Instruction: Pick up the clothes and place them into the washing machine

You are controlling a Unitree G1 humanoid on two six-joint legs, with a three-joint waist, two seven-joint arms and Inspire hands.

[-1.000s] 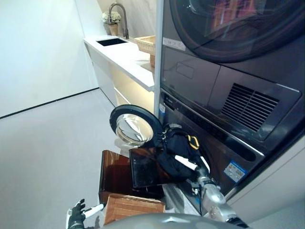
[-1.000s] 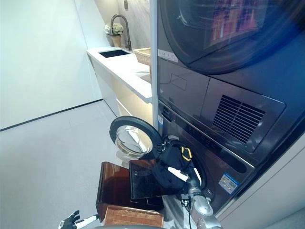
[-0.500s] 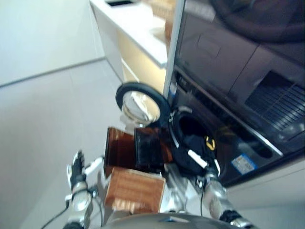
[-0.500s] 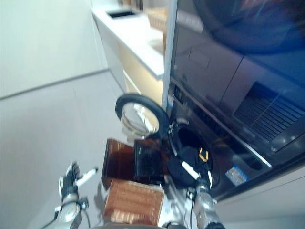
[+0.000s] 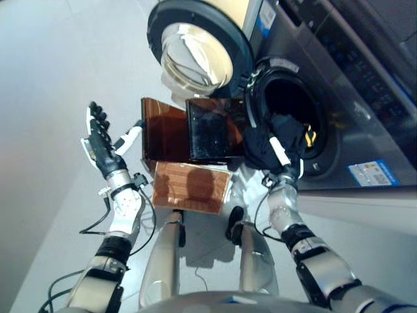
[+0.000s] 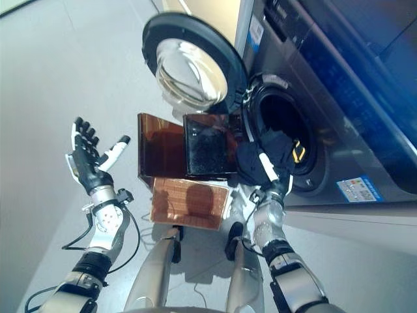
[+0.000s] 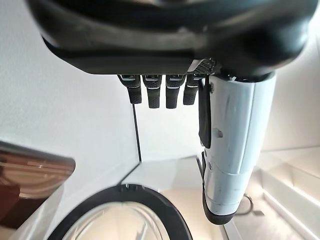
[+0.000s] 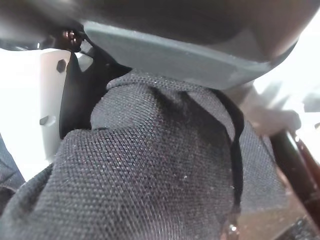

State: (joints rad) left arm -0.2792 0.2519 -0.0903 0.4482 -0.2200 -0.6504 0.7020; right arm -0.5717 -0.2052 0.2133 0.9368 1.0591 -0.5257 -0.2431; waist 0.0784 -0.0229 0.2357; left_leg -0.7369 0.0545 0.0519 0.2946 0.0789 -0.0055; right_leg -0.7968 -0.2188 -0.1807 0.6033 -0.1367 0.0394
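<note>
A black garment with a yellow tab hangs half out of the washing machine's drum mouth, draped over the lower rim. My right hand reaches up to it from below, its white-covered thumb lying across the cloth. In the right wrist view the black cloth is bunched against the palm beside the thumb. My left hand is raised open over the floor, left of the brown boxes and holding nothing. Its straight fingers show in the left wrist view.
The round machine door stands swung open to the left of the drum. Below it sit a dark brown translucent box with a dark tray on it, and a woven basket nearer me. Grey floor spreads left.
The camera has tilted down toward the floor and my arms. My left hand has risen, still open, beside the boxes. The right hand stays on the garment at the drum mouth.
</note>
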